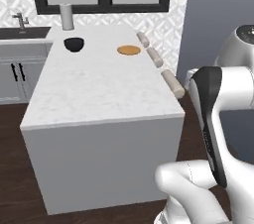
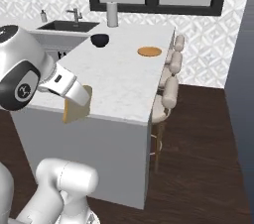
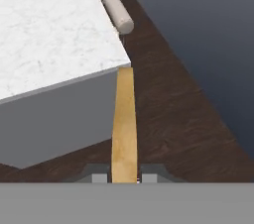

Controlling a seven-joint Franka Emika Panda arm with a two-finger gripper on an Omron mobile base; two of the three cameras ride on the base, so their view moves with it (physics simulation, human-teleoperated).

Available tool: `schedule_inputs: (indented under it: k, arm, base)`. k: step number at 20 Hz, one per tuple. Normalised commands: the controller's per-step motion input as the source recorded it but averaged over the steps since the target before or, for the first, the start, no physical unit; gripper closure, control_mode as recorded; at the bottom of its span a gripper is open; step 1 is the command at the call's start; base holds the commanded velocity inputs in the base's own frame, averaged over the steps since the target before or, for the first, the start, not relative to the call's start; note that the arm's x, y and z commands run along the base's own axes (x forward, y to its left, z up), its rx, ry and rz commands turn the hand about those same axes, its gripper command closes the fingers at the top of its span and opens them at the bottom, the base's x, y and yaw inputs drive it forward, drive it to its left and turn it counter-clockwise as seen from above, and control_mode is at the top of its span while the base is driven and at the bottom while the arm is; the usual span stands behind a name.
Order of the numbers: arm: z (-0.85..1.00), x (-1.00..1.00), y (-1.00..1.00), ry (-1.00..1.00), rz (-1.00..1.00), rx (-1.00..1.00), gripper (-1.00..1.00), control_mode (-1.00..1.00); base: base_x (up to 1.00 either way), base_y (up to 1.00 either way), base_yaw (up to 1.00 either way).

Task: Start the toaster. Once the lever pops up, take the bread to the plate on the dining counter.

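Gripping the bread (image 3: pixel 123 124) edge-on, the gripper (image 3: pixel 124 174) has its jaws closed on the slice's upper end, one finger against each flat face, so the golden crust edge runs straight out along the line of the hand. In the right base view the slice (image 2: pixel 77 105) hangs below the wrist, short of the near end of the dining counter (image 2: pixel 119 82) and at about the level of its top edge. Held by its thin dimension, the slice probably resists slipping and leaves its far end free to be lowered first.

Judged from this, the toasting step is done and the carry is under way; the release is not yet done.

Beyond the hand, the counter's white marble top with faint grey veins stretches away on a plain grey base. The plate (image 1: pixel 129 50) lies flat near the far end, toward the stool side, well apart from the bread. A dark bowl (image 1: pixel 74 44) sits on the opposite side of that end, with a paper towel roll (image 1: pixel 66 16) behind it. Pale stools (image 2: pixel 170 92) line the right edge. Dark wood flooring surrounds the base; a sink (image 2: pixel 66 25), patterned wall tile and a black-framed window close the room
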Motion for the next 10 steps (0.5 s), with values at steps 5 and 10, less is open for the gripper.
schedule_inputs:
  k: [5, 10]
  arm:
    - [0.0, 0.0, 0.0, 0.0, 0.0, 0.0, 1.0, 1.0]
    - [0.0, 0.0, 0.0, 0.0, 0.0, 0.0, 1.0, 1.0]
  base:
    - [0.46, -1.0, 0.3]
    - [0.47, -1.0, 0.35]
